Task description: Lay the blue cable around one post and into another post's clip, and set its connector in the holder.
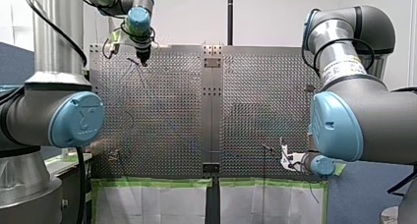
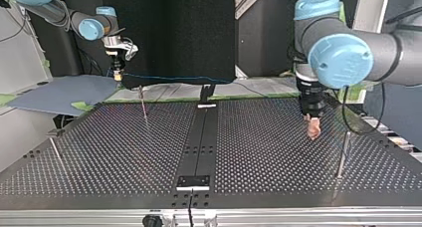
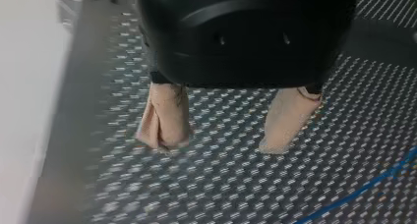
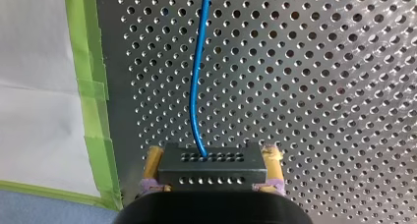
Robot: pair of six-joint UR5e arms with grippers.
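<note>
My right gripper [image 4: 211, 159] has yellow pads and is shut on a black connector [image 4: 212, 171]. The blue cable [image 4: 196, 76] rises out of the connector and runs ahead over the perforated plate. In the top view my right gripper [image 2: 117, 75] hangs at the back left, and the cable [image 2: 169, 78] stretches from it toward the middle bracket [image 2: 206, 93]. My left gripper [image 3: 216, 145] is open just above the plate, with nothing between its beige pads. A stretch of cable [image 3: 364, 189] lies beside it. In the top view my left gripper [image 2: 313, 130] is at the right.
Thin posts stand on the plate: one [image 2: 144, 107] near the back left, one [image 2: 342, 155] at the right, one [image 2: 54, 152] at the left edge. A black holder block [image 2: 194, 182] sits at the near middle. Green tape [image 4: 93, 101] lines the plate's edge.
</note>
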